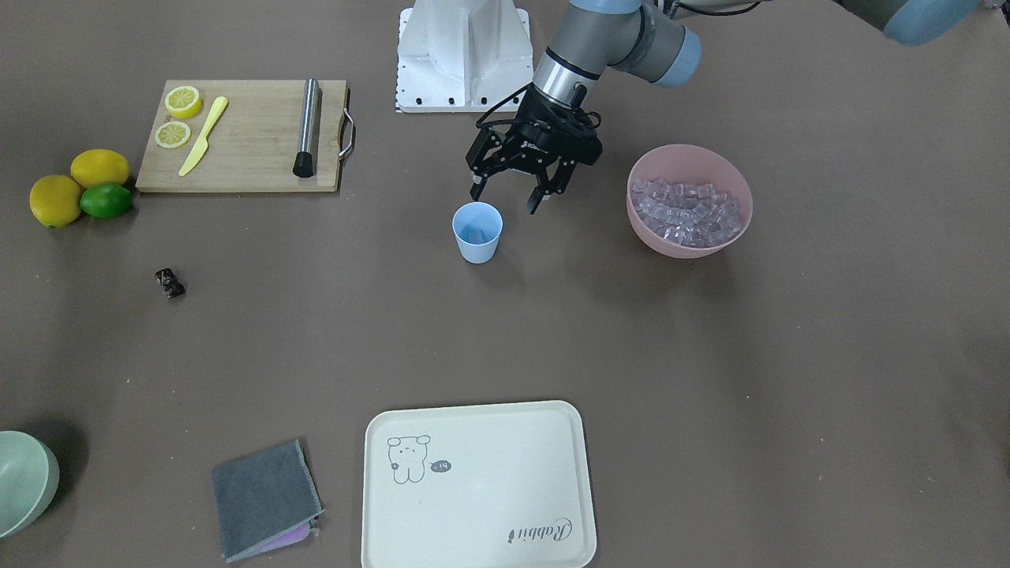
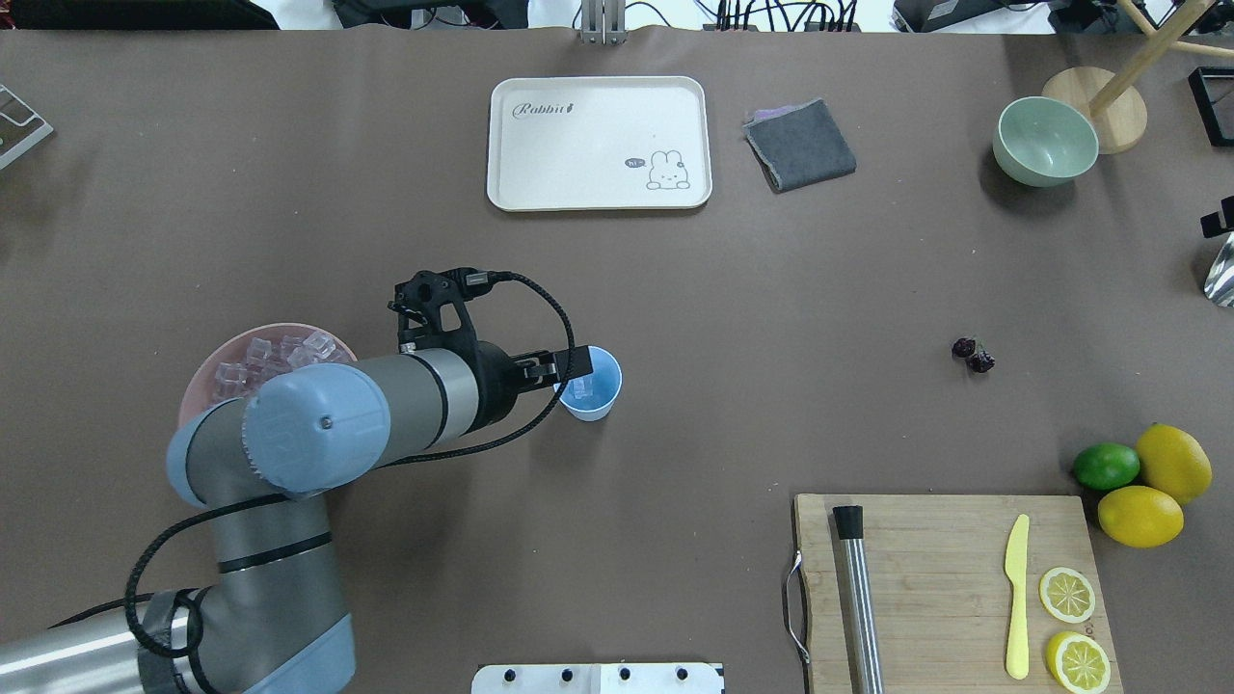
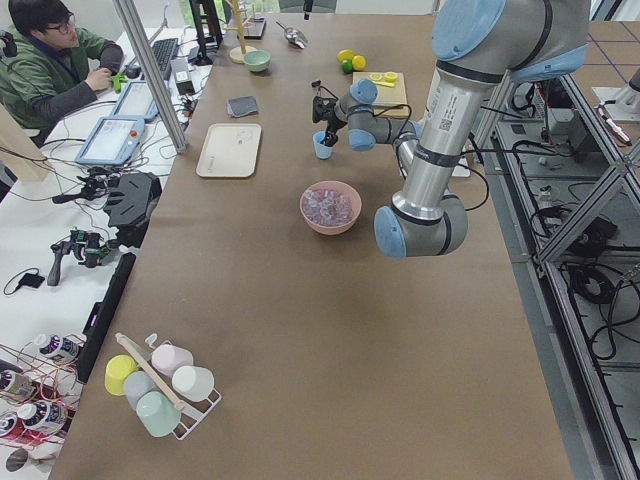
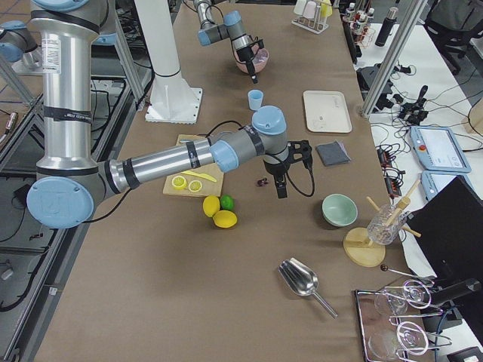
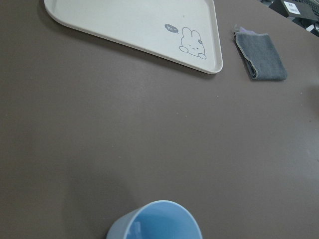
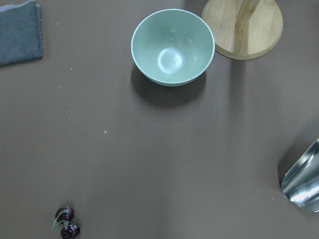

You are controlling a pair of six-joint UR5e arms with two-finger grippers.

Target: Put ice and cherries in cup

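Observation:
The light blue cup stands mid-table with a clear ice cube inside. It also shows at the bottom of the left wrist view. My left gripper is open and empty, hovering just above the cup's rim on the side toward the pink bowl. That bowl holds many ice cubes. The cherries lie on the table far to the robot's right, and also show in the right wrist view. My right gripper hangs high near them; it is open.
A cutting board holds lemon slices, a yellow knife and a metal rod. Two lemons and a lime lie beside it. A cream tray, a grey cloth and a pale green bowl stand on the far side.

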